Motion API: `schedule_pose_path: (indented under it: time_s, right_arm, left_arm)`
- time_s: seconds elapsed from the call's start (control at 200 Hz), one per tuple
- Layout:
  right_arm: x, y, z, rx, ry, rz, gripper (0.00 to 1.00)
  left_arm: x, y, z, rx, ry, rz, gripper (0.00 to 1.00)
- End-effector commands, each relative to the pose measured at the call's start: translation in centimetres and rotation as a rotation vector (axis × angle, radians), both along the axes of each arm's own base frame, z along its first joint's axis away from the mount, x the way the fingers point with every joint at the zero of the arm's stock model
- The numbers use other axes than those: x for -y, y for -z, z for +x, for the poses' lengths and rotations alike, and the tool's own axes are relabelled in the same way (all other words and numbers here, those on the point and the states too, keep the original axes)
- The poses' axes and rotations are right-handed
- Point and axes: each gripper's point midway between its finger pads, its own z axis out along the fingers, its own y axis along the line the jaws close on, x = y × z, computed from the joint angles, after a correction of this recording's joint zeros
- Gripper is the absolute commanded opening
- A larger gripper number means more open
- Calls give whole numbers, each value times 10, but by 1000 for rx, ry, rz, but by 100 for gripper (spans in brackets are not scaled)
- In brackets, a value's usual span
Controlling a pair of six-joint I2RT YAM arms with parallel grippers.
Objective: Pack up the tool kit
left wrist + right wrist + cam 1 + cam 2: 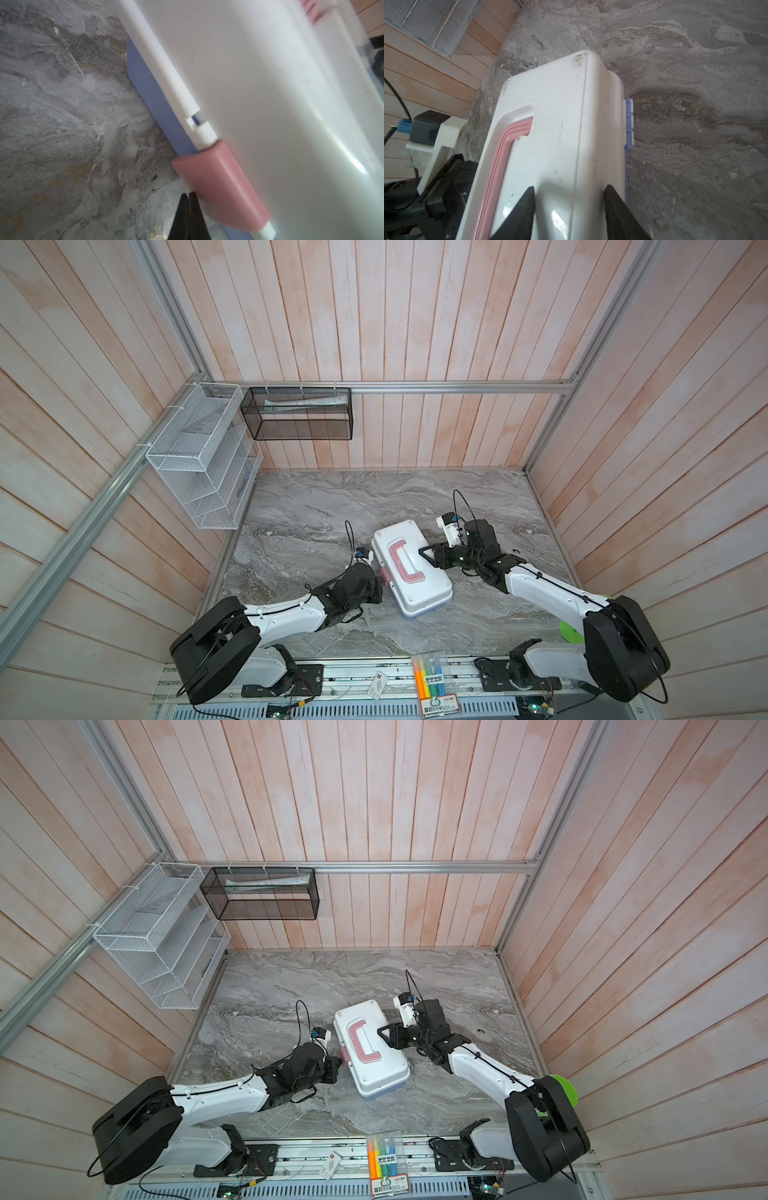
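Note:
The tool kit (428,585) (384,1071) lies closed and skewed on the marble table, white lid up, with the blue base showing only as a thin rim. Its pink handle (401,562) (500,158) is folded flat into the lid. My left gripper (379,573) (338,1058) (188,194) is shut and empty, its tips right beside the pink latch (218,182) on the case's left side. My right gripper (426,556) (383,1033) (569,187) is open, its fingers spread over the lid (560,104) near the hinge side (629,122). No tools show.
A clear pack of coloured highlighters (430,680) and a small white tag (376,689) lie on the front rail. A white mesh rack (199,456) and a black mesh basket (299,414) hang on the walls. A green object (571,630) sits behind the right arm.

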Motion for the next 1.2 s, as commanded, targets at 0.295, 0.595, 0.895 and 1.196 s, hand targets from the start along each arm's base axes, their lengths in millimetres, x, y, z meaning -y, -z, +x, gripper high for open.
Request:
schedule_pose_path:
  time_s: [0.295, 0.595, 0.895, 1.196]
  right_arm:
    - [16, 65, -47, -241, -28, -124, 50]
    - [12, 71, -52, -250, -30, -131, 50]
    - [23, 60, -42, -190, 28, -169, 50]
    - [138, -9, 33, 117, 523, -308, 58]
  left_arm:
    - [27, -28, 15, 74, 83, -32, 0]
    - [48, -45, 18, 95, 138, -112, 0]
    - [13, -44, 30, 142, 23, 25, 0]
    - [-169, -96, 75, 403, -488, 244, 61]
